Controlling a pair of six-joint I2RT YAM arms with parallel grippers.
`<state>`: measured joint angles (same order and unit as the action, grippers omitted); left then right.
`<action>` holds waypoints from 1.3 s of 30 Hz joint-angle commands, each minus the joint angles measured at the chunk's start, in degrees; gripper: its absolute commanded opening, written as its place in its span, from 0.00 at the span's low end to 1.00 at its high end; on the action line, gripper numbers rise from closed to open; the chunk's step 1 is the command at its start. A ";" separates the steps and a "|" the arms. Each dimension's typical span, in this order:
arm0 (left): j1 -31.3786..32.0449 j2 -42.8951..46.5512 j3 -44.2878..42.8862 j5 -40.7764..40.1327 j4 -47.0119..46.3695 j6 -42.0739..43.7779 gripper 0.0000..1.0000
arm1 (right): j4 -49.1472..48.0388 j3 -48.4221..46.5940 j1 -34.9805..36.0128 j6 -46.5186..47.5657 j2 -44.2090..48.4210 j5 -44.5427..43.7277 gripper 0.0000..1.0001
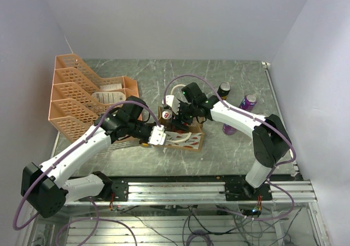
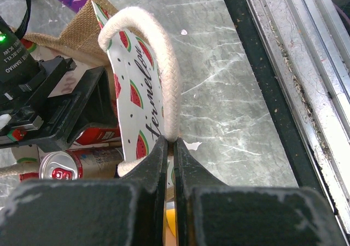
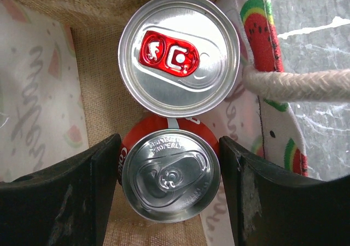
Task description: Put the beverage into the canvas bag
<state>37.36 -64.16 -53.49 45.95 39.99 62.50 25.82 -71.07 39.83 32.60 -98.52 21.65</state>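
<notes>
Your right gripper (image 3: 170, 167) is down inside the canvas bag (image 3: 93, 71), opening around a red can (image 3: 170, 177) that stands upright, just beside a second can (image 3: 179, 54) with a red tab. Your left gripper (image 2: 170, 147) pinches the white rope handle (image 2: 164, 65), and this holds the mouth open. I judge the beverage is nearly placed: you need only to finish releasing it and lift out. Mind the rope loop (image 3: 295, 85) near your finger. A purple can (image 1: 249, 101), a dark can (image 1: 223, 88) and the orange rack (image 1: 82, 98) stand outside, not in your way.
</notes>
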 commanded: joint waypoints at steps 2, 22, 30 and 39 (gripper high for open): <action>0.50 0.63 -0.06 -0.51 -2.00 0.09 0.07 | -1.26 -2.91 0.30 1.15 1.07 0.76 0.71; 0.52 0.47 -0.23 -0.79 -0.53 1.61 0.07 | 2.18 -4.91 1.58 1.45 6.95 -0.55 0.75; 0.52 -0.15 -0.99 -0.26 -0.45 1.29 0.07 | 3.22 -4.23 1.79 2.23 12.78 -1.68 0.74; 0.52 0.08 -1.29 -0.55 -1.97 -1.24 0.07 | 3.18 -1.42 -0.35 1.76 22.27 -3.57 0.73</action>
<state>37.36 -64.18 -53.52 45.25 39.79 62.13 29.02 -74.22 41.15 34.63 -81.21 19.46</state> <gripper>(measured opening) 0.103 0.736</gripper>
